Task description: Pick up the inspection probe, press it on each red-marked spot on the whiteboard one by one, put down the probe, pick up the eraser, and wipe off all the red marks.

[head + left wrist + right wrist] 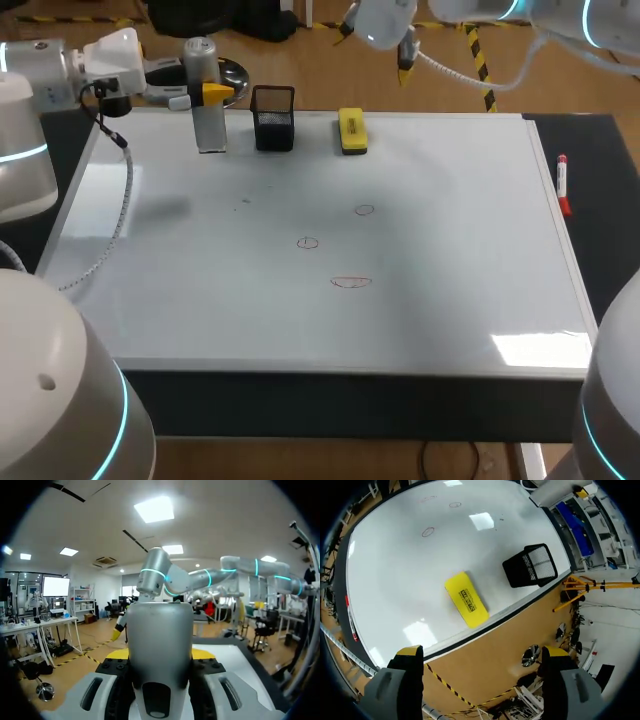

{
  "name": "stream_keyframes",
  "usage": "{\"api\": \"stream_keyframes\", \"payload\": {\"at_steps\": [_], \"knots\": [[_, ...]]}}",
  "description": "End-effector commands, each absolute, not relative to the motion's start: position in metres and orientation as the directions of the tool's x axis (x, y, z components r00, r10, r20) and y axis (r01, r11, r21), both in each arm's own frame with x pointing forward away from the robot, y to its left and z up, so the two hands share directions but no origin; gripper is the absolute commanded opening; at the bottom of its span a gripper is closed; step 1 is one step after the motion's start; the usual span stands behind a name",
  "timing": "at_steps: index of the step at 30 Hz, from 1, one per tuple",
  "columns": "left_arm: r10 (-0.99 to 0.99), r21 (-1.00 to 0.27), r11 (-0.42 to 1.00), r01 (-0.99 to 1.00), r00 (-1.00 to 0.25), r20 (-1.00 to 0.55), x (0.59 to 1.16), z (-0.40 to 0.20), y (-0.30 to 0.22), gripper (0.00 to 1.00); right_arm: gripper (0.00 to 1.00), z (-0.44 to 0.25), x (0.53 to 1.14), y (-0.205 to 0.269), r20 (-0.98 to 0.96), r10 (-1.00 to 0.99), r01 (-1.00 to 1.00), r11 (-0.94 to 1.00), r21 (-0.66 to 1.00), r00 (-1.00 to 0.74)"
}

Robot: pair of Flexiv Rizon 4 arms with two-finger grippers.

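Head view: a black mesh pen holder (273, 120) stands at the whiteboard's (450, 300) 12 o'clock edge, its contents not discernible. The yellow eraser (352, 131) lies at its 3 o'clock. The inspection probe (209, 125) is upright at its 9 o'clock, in the left gripper (215, 93). Three red marks (307, 242) sit mid-board

Left wrist view: the fingers (119, 654) are clamped on the silver probe

Right wrist view: the right gripper (482, 652) has its fingers spread wide, with the eraser and the holder ahead on the board

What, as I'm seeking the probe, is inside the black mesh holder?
Only bare mesh shows inside the black mesh holder; its near wall hides part of the floor. The silver cylindrical probe sits in the left gripper.
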State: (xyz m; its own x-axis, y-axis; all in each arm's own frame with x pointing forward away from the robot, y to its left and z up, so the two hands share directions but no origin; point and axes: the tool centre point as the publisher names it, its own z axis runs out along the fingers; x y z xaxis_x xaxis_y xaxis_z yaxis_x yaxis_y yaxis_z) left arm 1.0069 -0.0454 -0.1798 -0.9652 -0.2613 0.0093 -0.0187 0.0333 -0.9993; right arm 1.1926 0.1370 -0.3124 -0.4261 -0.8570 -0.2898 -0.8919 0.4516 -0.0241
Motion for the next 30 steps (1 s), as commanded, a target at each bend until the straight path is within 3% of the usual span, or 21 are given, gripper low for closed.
{"api": "stream_keyframes", "payload": {"at_steps": [1,11,20,30], "knots": [[-0.265,-0.999,0.034,-0.017,-0.964,0.007,1.006,-0.179,-0.046,0.00,1.00,-0.324,1.193,0.144,-0.286,-0.875,-0.915,0.403,0.017,-0.391],[-0.265,-0.999,0.034,-0.017,-0.964,0.007,1.006,-0.179,-0.046,0.00,1.00,-0.361,1.176,0.162,-0.300,-0.920,-0.967,0.246,0.062,-0.253],[-0.265,-0.999,0.034,-0.017,-0.964,0.007,1.006,-0.179,-0.046,0.00,1.00,-0.390,1.163,0.164,-0.140,-0.985,-0.995,0.092,0.033,-0.096],[-0.265,-0.999,0.034,-0.017,-0.964,0.007,1.006,-0.179,-0.046,0.00,1.00,-0.408,1.154,0.165,-0.076,-0.996,-0.999,0.046,0.016,-0.047]]}}
